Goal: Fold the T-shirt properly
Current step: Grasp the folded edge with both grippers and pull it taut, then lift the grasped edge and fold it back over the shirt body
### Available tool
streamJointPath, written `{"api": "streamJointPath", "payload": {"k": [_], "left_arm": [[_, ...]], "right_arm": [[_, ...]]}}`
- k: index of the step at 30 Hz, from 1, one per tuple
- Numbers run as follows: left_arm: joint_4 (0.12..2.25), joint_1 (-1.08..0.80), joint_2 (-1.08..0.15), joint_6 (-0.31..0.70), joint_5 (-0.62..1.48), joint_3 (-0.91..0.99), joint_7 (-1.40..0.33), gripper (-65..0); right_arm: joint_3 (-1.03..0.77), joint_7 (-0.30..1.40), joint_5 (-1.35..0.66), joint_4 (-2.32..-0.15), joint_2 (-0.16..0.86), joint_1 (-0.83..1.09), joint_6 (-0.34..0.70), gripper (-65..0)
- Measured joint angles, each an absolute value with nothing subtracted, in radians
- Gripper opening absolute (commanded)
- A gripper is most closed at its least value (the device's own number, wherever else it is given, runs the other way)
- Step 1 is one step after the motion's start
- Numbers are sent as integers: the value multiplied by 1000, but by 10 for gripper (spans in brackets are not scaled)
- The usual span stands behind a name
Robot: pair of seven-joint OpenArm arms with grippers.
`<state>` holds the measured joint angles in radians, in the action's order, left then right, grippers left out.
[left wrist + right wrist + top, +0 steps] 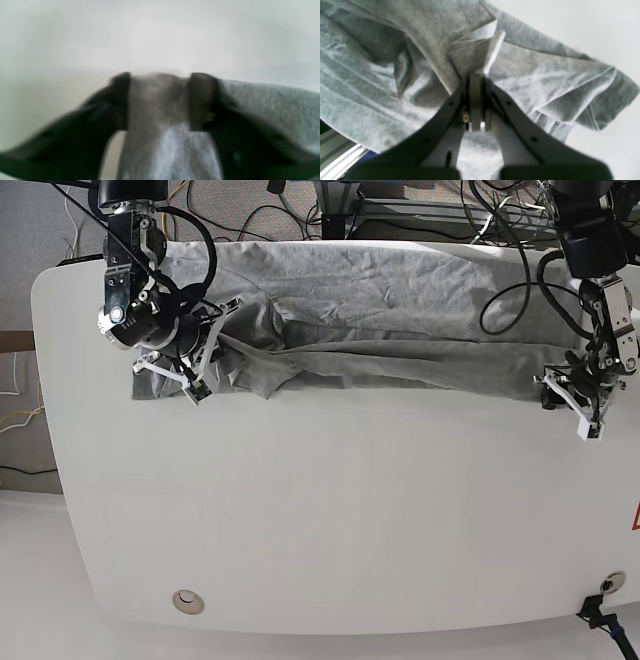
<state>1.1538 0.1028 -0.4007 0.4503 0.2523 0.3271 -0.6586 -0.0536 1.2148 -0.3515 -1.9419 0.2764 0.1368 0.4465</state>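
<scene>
We see the left gripper point(160, 100) closing on a T-shirt point(400, 330) fold; the right gripper point(476, 82) pinches a bunched T-shirt edge on the table point(330, 520)

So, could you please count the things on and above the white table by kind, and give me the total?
T-shirt, heather grey, spread along the far edge: 1
Grippers at its cloth, the left gripper and the right gripper: 2
Round fittings set in the table near its front edge: 2
Total: 5
</scene>
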Motion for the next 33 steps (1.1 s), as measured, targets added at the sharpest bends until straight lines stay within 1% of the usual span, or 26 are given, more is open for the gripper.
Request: {"api": "streamJointPath", "payload": {"k": [1,8,15,20,22,29,33], "left_arm": [[1154,102,-402,451,252,327,-659,-572],[1158,103,-403,450,252,329,-659,-568],[1303,84,-405,453,253,334,-663,-568],[1418,25,-405,453,250,334,-669,-568],[1473,0,-405,452,252,335,-711,-568],[1701,-160,-405,453,257,442,-791,-567],[1787,-264,-405,454,262,499,-797,-567]], "right_arm": [[-54,1215,-352,-1942,276,137,447,-650],[-54,1214,-352,-1942,276,137,447,-650],[-54,1213,-352,-1942,276,137,447,-650],[-54,1213,-352,-1942,274,137,447,-650],[-54,1214,-351,-1942,274,137,447,-650],[-53,1213,-352,-1941,274,140,447,-650],[-54,1213,-351,-1941,274,135,447,-650]]}}
